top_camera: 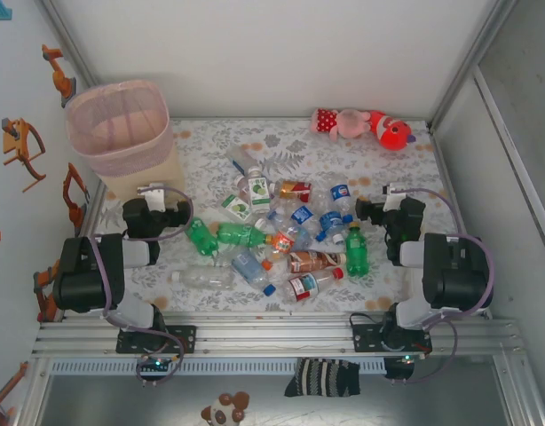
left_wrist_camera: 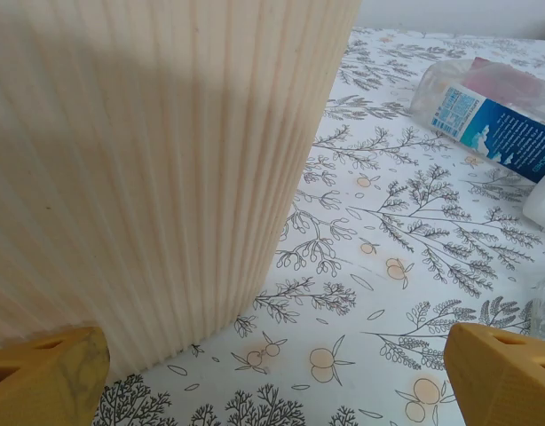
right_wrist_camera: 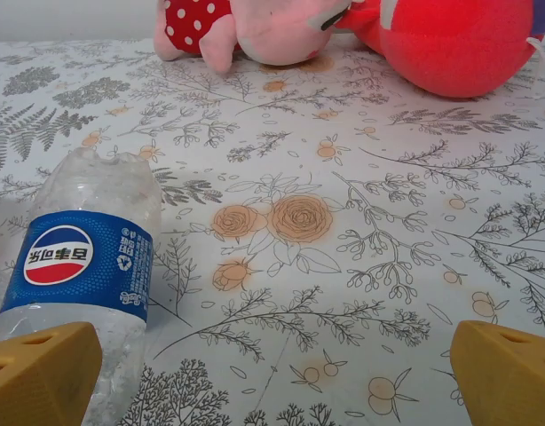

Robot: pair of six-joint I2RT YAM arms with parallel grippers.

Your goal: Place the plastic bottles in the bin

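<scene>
Left gripper [left_wrist_camera: 272, 386]: jaws wide, empty. Ribbed cream wall [left_wrist_camera: 148, 177] close at 10 o'clock, possibly the base of the pale pink perforated plastic bin [top_camera: 122, 142]; can't confirm. Right gripper [right_wrist_camera: 272, 377]: wide, empty. Clear blue-labelled plastic bottle [right_wrist_camera: 86, 266] lies at 9 o'clock. Other plastic bottles [top_camera: 272, 235] are heaped between both grippers. Pink-and-red plush toy [top_camera: 361, 124] at 12 o'clock.
</scene>
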